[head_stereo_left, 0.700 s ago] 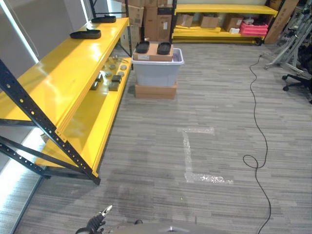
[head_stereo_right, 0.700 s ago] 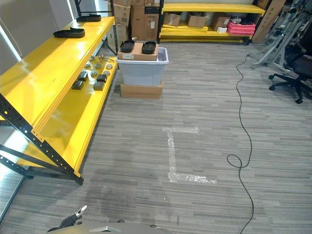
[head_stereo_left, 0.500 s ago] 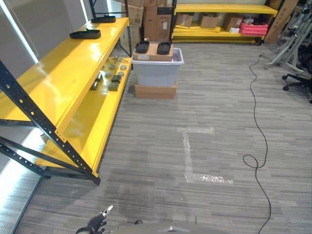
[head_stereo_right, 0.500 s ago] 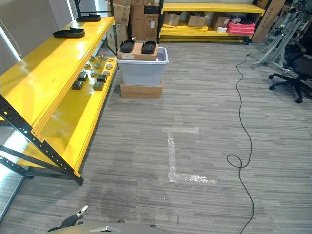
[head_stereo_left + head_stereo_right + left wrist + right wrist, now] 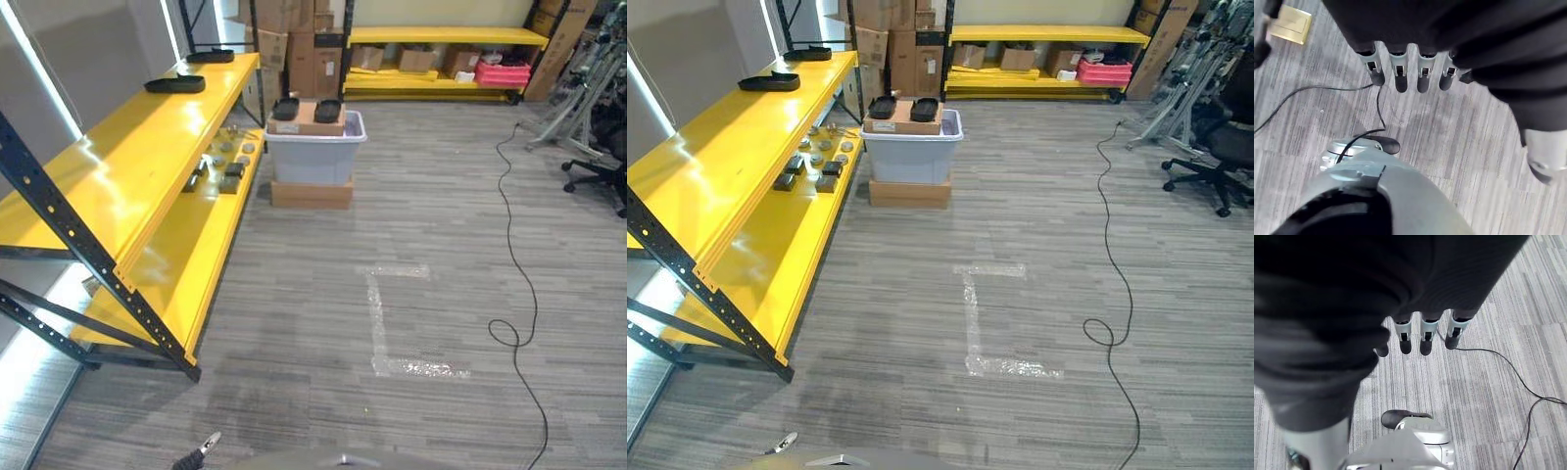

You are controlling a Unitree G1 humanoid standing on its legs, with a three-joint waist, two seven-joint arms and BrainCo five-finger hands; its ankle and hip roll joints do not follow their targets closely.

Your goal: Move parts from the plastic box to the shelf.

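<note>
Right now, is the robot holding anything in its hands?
No. The left hand and right hand both hang with straight fingers over bare floor, holding nothing.

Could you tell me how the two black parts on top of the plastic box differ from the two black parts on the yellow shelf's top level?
The black parts on the box sit side by side on a cardboard piece across the plastic box; the shelf parts lie apart, one beyond the other, on the bare yellow shelf. The box pair looks rounder, the shelf pair longer and flatter. All are black.
</note>
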